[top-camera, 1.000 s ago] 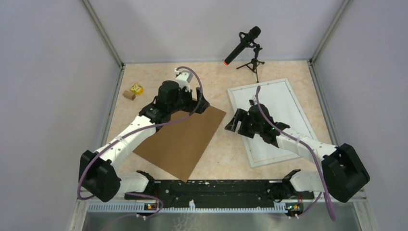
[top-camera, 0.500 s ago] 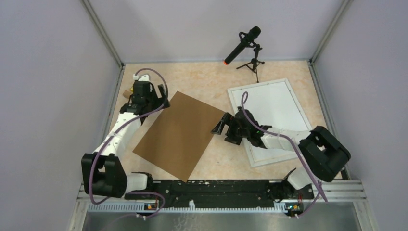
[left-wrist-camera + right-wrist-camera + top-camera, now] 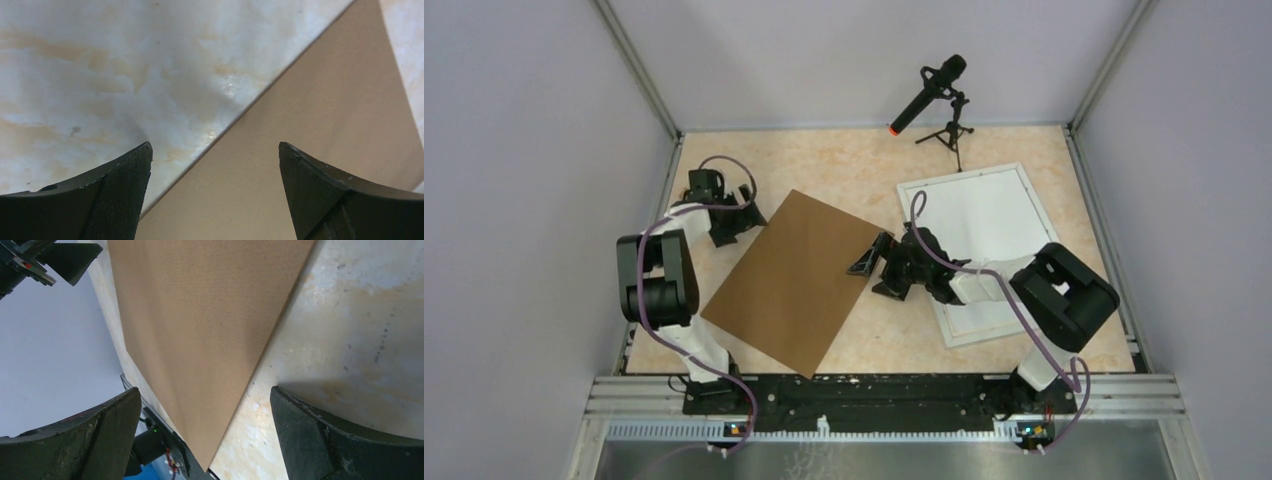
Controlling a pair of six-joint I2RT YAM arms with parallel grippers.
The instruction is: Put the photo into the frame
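The frame (image 3: 959,175), thin white moulding round a plain white inside, lies flat at the right of the table. The photo, its plain brown side up (image 3: 794,280), lies flat left of the frame. My left gripper (image 3: 742,222) is open low at the photo's far left edge; in the left wrist view its gripper (image 3: 214,150) spans that edge of the photo (image 3: 310,125) with nothing held. My right gripper (image 3: 869,265) is open at the photo's right edge, between photo and frame. The right wrist view shows its gripper (image 3: 205,390) empty over the photo (image 3: 200,315).
A microphone on a small tripod (image 3: 929,95) stands at the back, just beyond the frame. Grey walls close in the table on three sides. The black arm rail (image 3: 874,390) runs along the near edge.
The left arm has drawn back from over the photo to its far left edge. The right gripper has moved left off the frame to the photo's right edge and opened wider.
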